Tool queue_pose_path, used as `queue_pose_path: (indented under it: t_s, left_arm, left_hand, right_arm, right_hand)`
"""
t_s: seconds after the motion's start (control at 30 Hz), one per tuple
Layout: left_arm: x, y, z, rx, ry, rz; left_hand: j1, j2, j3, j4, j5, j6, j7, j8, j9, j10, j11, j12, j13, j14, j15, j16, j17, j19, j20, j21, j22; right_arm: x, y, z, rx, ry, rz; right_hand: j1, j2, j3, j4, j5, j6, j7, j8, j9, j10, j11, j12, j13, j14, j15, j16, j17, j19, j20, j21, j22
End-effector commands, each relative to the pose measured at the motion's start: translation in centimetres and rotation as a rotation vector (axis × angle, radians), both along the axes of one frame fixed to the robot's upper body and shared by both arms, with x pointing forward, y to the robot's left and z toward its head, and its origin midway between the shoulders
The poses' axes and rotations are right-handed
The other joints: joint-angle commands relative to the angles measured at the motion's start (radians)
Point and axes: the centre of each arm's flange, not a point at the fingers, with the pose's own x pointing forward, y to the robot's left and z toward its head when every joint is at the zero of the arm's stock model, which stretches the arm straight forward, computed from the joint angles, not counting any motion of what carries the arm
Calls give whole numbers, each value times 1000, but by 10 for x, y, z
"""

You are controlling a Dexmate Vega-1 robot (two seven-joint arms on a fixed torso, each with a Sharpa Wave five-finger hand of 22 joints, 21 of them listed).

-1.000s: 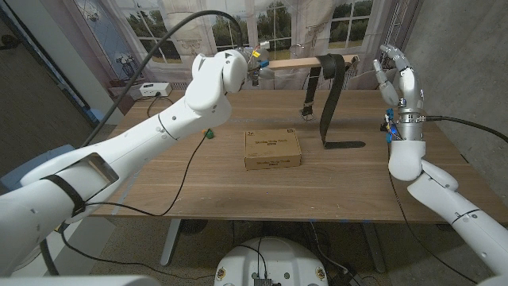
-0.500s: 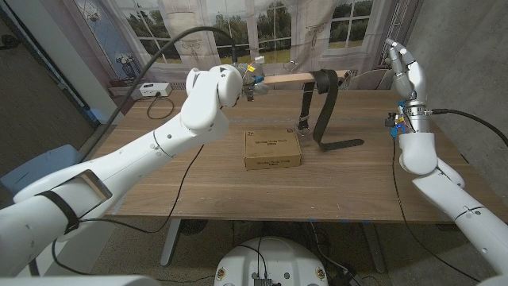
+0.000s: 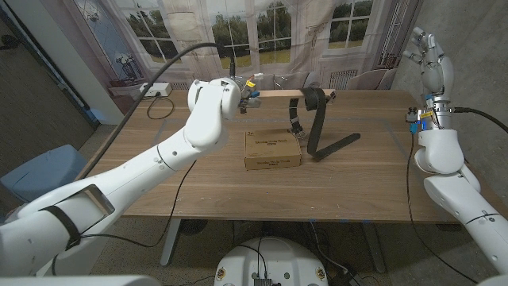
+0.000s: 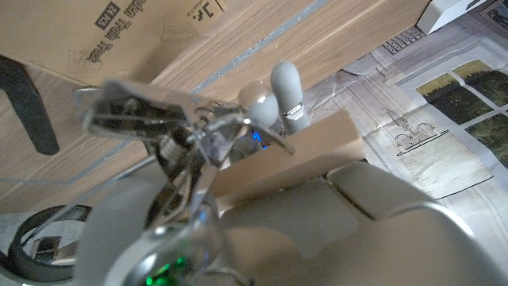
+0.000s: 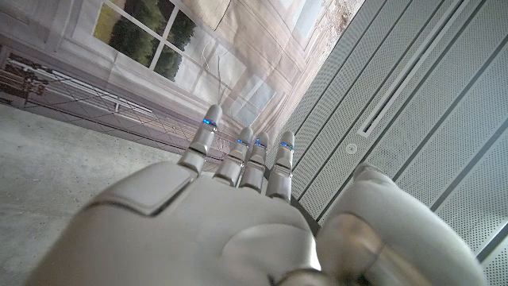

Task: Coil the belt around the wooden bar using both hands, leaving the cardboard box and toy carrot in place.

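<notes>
Even, soft daylight fills the head view; the brown wooden table (image 3: 238, 179) shows faint shadows and no glare. Left wrist view: near metal parts blurred. Right wrist view sharp, edges slightly bowed.

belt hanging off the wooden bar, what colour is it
Black, or very dark. The belt shows best in the head view, draped over the wooden bar with its tail on the table.

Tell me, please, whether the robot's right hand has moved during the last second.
Yes: the right hand has swung up and rightward, farther from the flat brown cardboard box, which stayed put.
</notes>
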Motion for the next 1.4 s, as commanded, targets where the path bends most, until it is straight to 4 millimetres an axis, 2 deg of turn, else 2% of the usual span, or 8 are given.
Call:
queue_pose_path:
  t_s: [0.03, 0.87, 0.97, 1.03, 1.13, 1.2, 1.33, 1.4]
  left_arm:
    - [19, 11, -14, 54, 85, 69]
    - [58, 14, -39, 137, 274, 102]
    - [60, 14, -39, 163, 290, 136]
    - [62, 14, -40, 179, 303, 161]
    - [64, 15, -40, 208, 297, 197]
    - [64, 15, -40, 242, 283, 236]
    - [64, 16, -39, 275, 280, 279]
    - [64, 17, -39, 288, 290, 300]
  left_hand:
    - [2, 0, 3, 0, 3, 10, -6, 2, -4, -2, 1, 5, 1, -13, 0, -10, -3, -10, -70, -2, -4]
    - [26, -4, -8, -43, -9, 75, 0, -25, -57, -9, 3, -10, -20, -2, -4, -15, -37, -19, -71, 2, -23]
    - [35, -4, -15, -61, -21, 86, 1, -43, -75, -2, 1, -49, -72, -6, -6, -23, -60, -21, -71, 0, -34]
    - [48, -3, -25, -87, -38, 100, -2, -67, -98, -7, 6, -101, -138, -13, -7, -38, -96, -37, -70, -4, -50]
    - [65, -35, -80, -154, -84, 122, -3, -125, -143, -1, 11, -216, -295, -36, -8, -86, -204, -64, -57, -4, -83]
    - [66, -51, -114, -178, -100, 122, -6, -153, -158, -2, 16, -269, -369, -53, -5, -117, -266, -85, -52, -5, -97]
    - [53, -98, -188, -207, -115, 123, -11, -197, -176, -30, 16, -330, -438, -101, -5, -185, -387, -141, -32, -21, -130]
    - [35, -111, -225, -206, -107, 114, -10, -241, -185, -62, 19, -404, -523, -195, -16, -290, -509, -201, -7, -56, -181]
  right_arm:
    - [-15, -11, -4, 56, -37, 17]
    - [-17, -3, -10, 98, -90, -5]
    - [-17, -3, -10, 101, -92, -6]
    - [-17, -2, -10, 102, -94, -8]
    - [-17, -1, -10, 103, -95, -12]
    - [-18, 0, -11, 103, -95, -14]
    - [-19, 2, -11, 105, -99, -19]
    - [-19, 3, -12, 107, -102, -19]
  right_hand:
    - [-6, -1, -3, -3, 8, -2, 4, 0, 2, -2, 6, 6, -1, -1, -6, 4, -2, -5, -2, -5, 1]
    - [-18, 7, -5, -5, 14, -2, 2, 2, 0, 8, 14, 13, -7, 15, 17, 17, -25, 6, 3, -21, 2]
    - [-19, 8, -5, -6, 15, -2, 2, 2, 0, 8, 15, 13, -7, 17, 17, 18, -27, 7, 4, -23, 2]
    - [-19, 8, -5, -6, 15, -2, 4, 2, 0, 8, 15, 14, -7, 18, 18, 18, -28, 9, 4, -23, 2]
    - [-20, 9, -5, -7, 16, -1, 4, 2, 0, 8, 15, 14, -8, 21, 19, 20, -30, 11, 6, -25, 2]
    - [-20, 9, -5, -7, 16, -2, 2, 2, 0, 9, 14, 14, -8, 22, 19, 20, -31, 12, 7, -26, 3]
    - [-21, 10, -5, -8, 17, -2, 2, 2, 0, 9, 14, 14, -8, 25, 20, 22, -34, 15, 8, -27, 3]
    - [-22, 10, -6, -8, 18, -3, 2, 2, -1, 9, 14, 14, -9, 26, 19, 23, -35, 17, 9, -28, 3]
